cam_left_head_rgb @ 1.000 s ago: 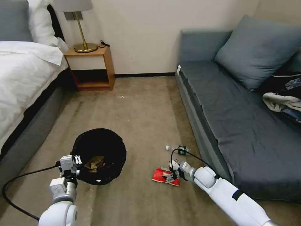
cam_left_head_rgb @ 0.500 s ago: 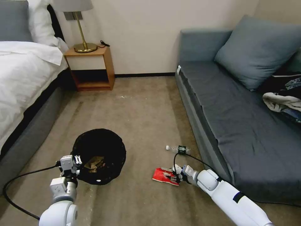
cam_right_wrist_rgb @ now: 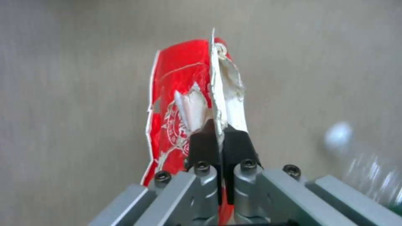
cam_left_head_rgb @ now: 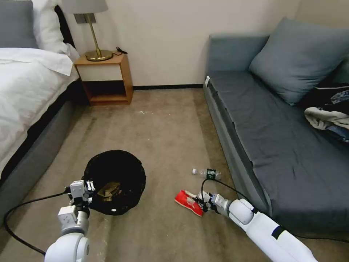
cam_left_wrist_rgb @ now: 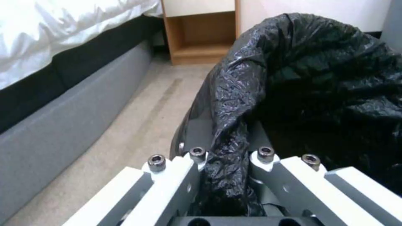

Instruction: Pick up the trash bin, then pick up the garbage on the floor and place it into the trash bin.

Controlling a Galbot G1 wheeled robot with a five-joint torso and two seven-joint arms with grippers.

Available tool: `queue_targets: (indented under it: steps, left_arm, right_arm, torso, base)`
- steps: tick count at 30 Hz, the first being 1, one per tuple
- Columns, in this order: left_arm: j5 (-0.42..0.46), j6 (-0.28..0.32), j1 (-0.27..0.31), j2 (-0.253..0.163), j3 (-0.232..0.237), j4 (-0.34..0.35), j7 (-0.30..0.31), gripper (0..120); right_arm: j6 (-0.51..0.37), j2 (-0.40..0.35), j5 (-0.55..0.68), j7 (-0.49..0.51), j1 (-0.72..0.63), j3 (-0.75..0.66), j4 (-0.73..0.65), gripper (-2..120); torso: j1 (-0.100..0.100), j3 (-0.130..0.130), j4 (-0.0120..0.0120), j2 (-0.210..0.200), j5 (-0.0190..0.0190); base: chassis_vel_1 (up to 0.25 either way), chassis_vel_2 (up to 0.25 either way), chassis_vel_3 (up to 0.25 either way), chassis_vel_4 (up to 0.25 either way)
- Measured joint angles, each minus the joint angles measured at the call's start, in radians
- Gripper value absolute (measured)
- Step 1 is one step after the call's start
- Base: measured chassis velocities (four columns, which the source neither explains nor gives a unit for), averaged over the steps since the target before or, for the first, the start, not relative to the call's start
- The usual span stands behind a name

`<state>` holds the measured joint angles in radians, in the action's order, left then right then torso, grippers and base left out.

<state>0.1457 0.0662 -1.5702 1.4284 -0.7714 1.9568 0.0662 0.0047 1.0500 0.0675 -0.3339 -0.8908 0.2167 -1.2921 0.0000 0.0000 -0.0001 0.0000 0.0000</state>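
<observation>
The trash bin (cam_left_head_rgb: 115, 181), lined with a crinkly black bag (cam_left_wrist_rgb: 301, 75), is held at its near rim by my left gripper (cam_left_head_rgb: 87, 189), whose fingers are shut on the bag-covered rim (cam_left_wrist_rgb: 226, 163). Tan crumpled paper (cam_left_head_rgb: 109, 190) lies inside it. Low over the carpet beside the sofa, my right gripper (cam_left_head_rgb: 200, 204) is shut on the red snack packet (cam_left_head_rgb: 188, 202), pinching its torn edge (cam_right_wrist_rgb: 220, 131) between dark pads. The packet (cam_right_wrist_rgb: 184, 103) hangs tilted off the floor. A small clear bottle (cam_left_head_rgb: 207, 174) with a dark label lies on the carpet just beyond.
A grey sofa (cam_left_head_rgb: 276, 145) with a cushion and a clothes heap (cam_left_head_rgb: 329, 112) borders the right. A bed (cam_left_head_rgb: 25, 105) runs along the left, with a wooden nightstand (cam_left_head_rgb: 105, 78) and lamp at the wall. Open carpet (cam_left_head_rgb: 163, 127) lies between them.
My right gripper has closed on the red packet and lifted its edge, tilting it up from the carpet while drawing back slightly. The left arm and bin have held still.
</observation>
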Motion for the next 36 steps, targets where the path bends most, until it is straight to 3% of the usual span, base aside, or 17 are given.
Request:
queue_targets:
  steps: [5,12,19,33,36]
  left_arm:
    - [-0.015,-0.004,-0.004,0.009,0.006,-0.010,0.000,7]
    - [-0.044,-0.024,-0.009,0.032,0.015,-0.011,0.000,7]
    - [-0.040,-0.031,-0.025,0.038,0.023,0.006,0.000,7]
    - [0.004,-0.001,-0.068,0.048,0.044,0.070,-0.014,7]
    - [0.004,0.001,-0.068,0.049,0.044,0.073,-0.014,7]
  right_arm:
    - [0.039,-0.002,0.134,0.106,0.004,0.011,-0.167,0]
    - [0.092,0.031,0.254,0.150,0.023,0.066,-0.334,0]
    - [0.126,0.072,0.259,0.155,0.031,0.134,-0.367,0]
    - [0.160,0.137,0.215,0.235,0.051,0.194,-0.288,0]
    - [0.133,0.132,0.224,0.207,0.040,0.188,-0.293,8]
  torso:
    - [0.000,0.000,0.0001,0.000,-0.0001]
    - [0.000,0.000,0.0003,0.000,-0.0002]
    - [0.000,0.000,0.0002,0.000,-0.0001]
    - [0.000,0.000,0.0002,0.000,-0.0001]
    - [0.000,0.000,0.0001,0.000,0.0000]
  base:
    - [0.000,0.000,0.000,0.000]
    - [0.000,0.000,0.000,0.000]
    - [0.000,0.000,0.000,0.000]
    - [0.000,0.000,0.000,0.000]
    - [0.000,0.000,0.000,0.000]
